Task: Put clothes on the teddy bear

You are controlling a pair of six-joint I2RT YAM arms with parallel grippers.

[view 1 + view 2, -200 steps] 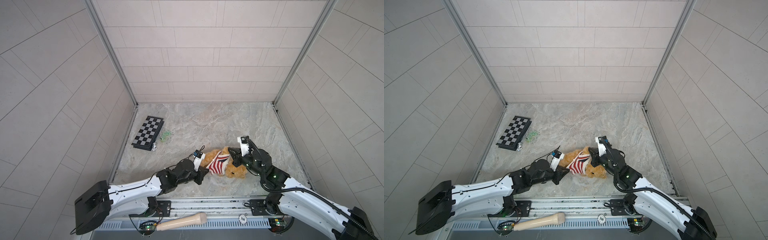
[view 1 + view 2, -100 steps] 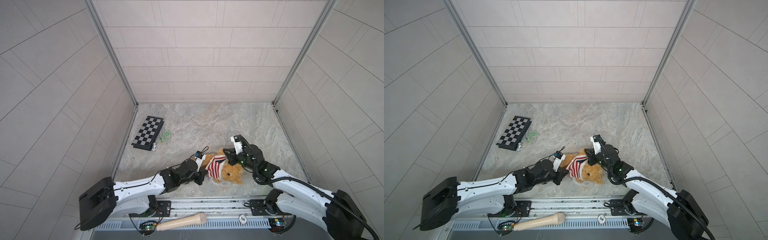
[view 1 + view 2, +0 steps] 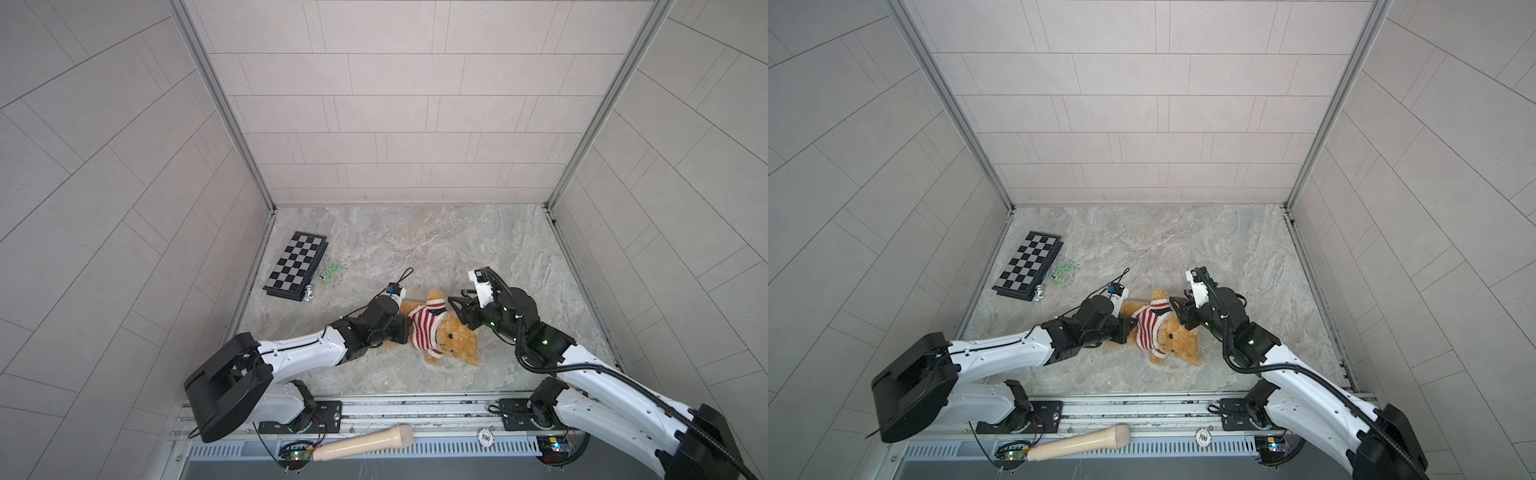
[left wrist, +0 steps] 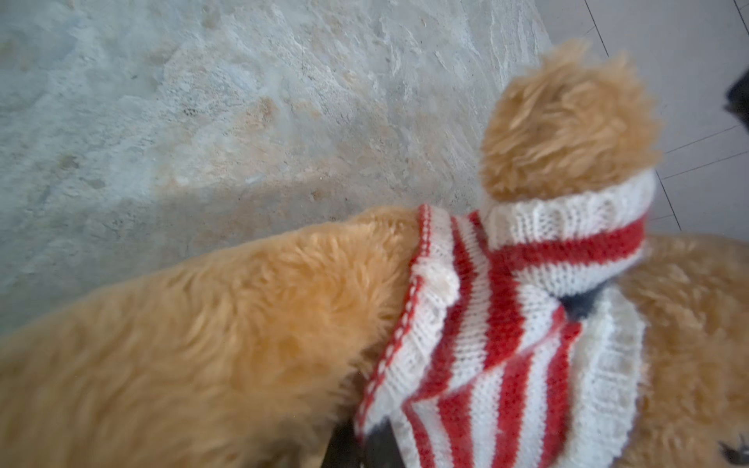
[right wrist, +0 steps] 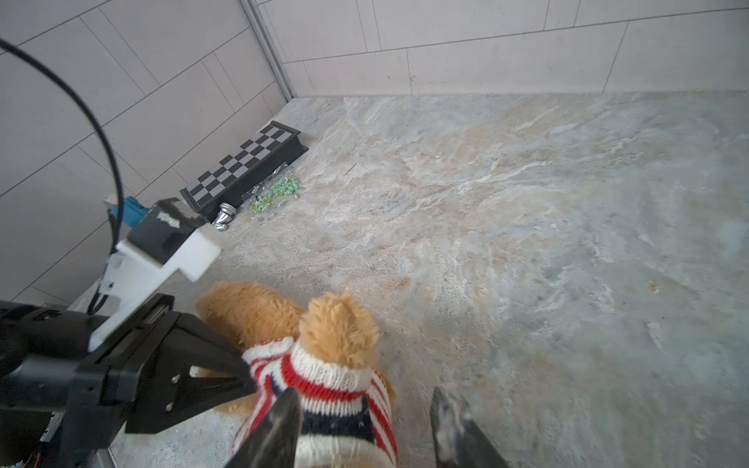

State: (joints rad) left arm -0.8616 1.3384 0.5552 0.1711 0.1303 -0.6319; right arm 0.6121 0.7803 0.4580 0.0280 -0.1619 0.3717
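Note:
The teddy bear [image 3: 456,341] lies on its back mid-floor in both top views, head [image 3: 1177,337] toward the front rail. A red-and-white striped sweater [image 3: 424,329] covers its chest, and one paw [image 5: 340,328] pokes out of a sleeve. My left gripper [image 3: 405,328] comes in from the left, shut on the sweater's hem [image 4: 389,364], its dark tips [image 4: 364,445] pinching the knit. My right gripper [image 3: 457,313] hovers at the bear's shoulder, open. Its fingers [image 5: 283,421] straddle the sweater's navy collar area [image 5: 336,421] without gripping it.
A folded chessboard [image 3: 297,264] lies by the left wall, with a silver chess piece [image 3: 309,294] and green bits [image 3: 330,272] beside it. A wooden handle [image 3: 365,442] and a poker chip [image 3: 485,436] rest on the front rail. Tiled walls enclose three sides.
My right gripper has opened, let go of the sweater and shifted slightly left. The bear still lies with its head toward the front and right. The left gripper keeps its hold.

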